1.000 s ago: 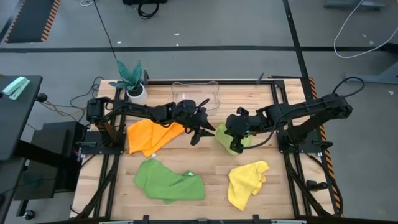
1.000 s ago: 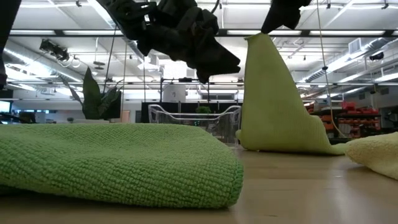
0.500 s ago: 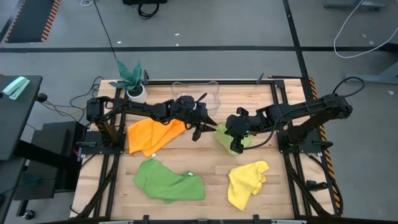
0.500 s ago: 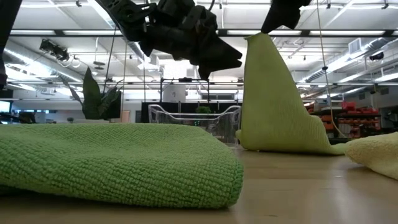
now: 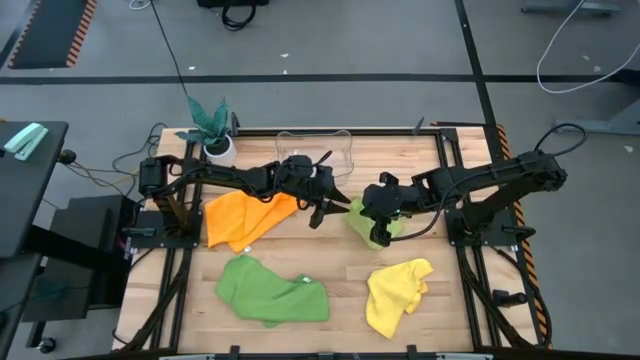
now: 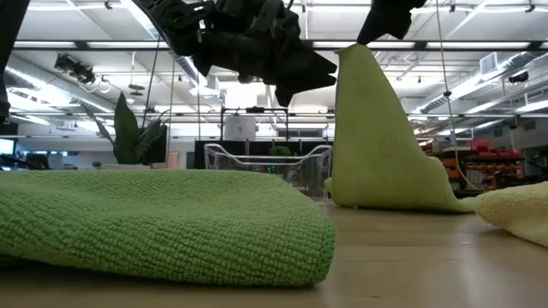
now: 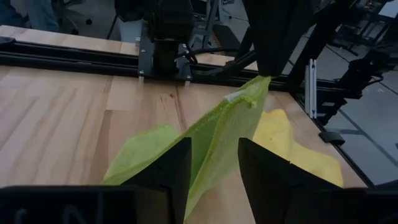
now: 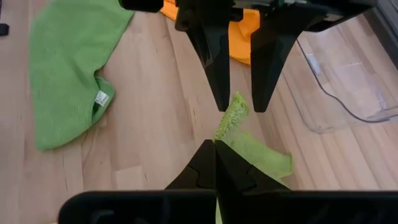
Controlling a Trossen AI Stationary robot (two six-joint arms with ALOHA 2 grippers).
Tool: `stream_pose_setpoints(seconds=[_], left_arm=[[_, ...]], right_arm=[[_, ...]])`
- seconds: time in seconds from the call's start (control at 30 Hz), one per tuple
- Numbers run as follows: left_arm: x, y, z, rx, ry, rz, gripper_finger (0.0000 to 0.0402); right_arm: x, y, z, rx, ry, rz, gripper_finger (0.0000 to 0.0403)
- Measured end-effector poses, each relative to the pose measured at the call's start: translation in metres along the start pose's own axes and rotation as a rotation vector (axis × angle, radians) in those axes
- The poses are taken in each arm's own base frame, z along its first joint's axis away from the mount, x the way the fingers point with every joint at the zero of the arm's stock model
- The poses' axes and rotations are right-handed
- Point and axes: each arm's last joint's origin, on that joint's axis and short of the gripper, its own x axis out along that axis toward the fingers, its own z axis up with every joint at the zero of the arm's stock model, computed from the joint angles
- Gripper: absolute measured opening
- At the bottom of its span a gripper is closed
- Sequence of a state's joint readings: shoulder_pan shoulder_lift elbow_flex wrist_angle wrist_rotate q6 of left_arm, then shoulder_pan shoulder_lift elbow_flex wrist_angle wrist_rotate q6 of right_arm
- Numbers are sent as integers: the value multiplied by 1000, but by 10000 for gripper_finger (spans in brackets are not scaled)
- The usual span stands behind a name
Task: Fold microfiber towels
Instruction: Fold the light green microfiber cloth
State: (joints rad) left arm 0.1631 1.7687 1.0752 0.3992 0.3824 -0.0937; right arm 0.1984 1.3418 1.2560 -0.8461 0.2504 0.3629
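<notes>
A light lime green towel (image 5: 364,226) hangs as a tall peak (image 6: 377,137) from my right gripper (image 5: 376,217), which is shut on its top, just right of the table's middle. My left gripper (image 5: 332,210) is open and points at it from the left. Its two fingers (image 7: 168,168) stand on either side of the towel's hanging edge (image 7: 217,134); I cannot tell whether they touch it. An orange towel (image 5: 245,218) lies at the left. A darker green one (image 5: 272,290) lies crumpled near the front. A yellow one (image 5: 397,292) lies at the front right. My right gripper pinches the lime towel's top corner (image 7: 260,84) between its two shut fingers, which slant down from above. The towel hangs below the fingers as a folded sheet. Its lower end (image 6: 390,201) rests spread on the table.
A clear plastic bin (image 5: 315,150) stands at the table's far edge behind both grippers. A teal-leaved plant in a white pot (image 5: 212,130) is at the far left corner. Bare wood (image 5: 340,262) shows between the green and yellow towels.
My left gripper has tipped its fingertips upward and edged toward the lime towel, staying open. The towel and my right gripper have kept still.
</notes>
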Motion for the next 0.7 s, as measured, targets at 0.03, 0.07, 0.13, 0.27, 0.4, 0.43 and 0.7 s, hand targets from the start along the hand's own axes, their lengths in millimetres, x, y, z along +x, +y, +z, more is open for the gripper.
stream_pose_setpoints(seconds=[0.03,0.07,0.13,0.27,0.4,0.43,0.7], left_arm=[[0,0,0,0,0,-1,142],[0,-1,0,1,0,-2,142],[0,-1,0,1,-1,-3,139],[1,-2,6,2,-14,-6,135],[2,-4,15,11,-33,-11,137],[2,-4,15,11,-32,-12,137],[3,-4,11,-6,25,-8,117]], right_arm=[[0,0,1,-1,-5,2,0],[0,0,1,-4,-8,3,0],[0,0,1,-14,-12,4,0],[0,1,2,-19,-24,9,0],[-1,1,4,-22,-33,12,0],[-2,1,5,-24,-37,13,0],[-10,2,12,-35,-70,24,0]])
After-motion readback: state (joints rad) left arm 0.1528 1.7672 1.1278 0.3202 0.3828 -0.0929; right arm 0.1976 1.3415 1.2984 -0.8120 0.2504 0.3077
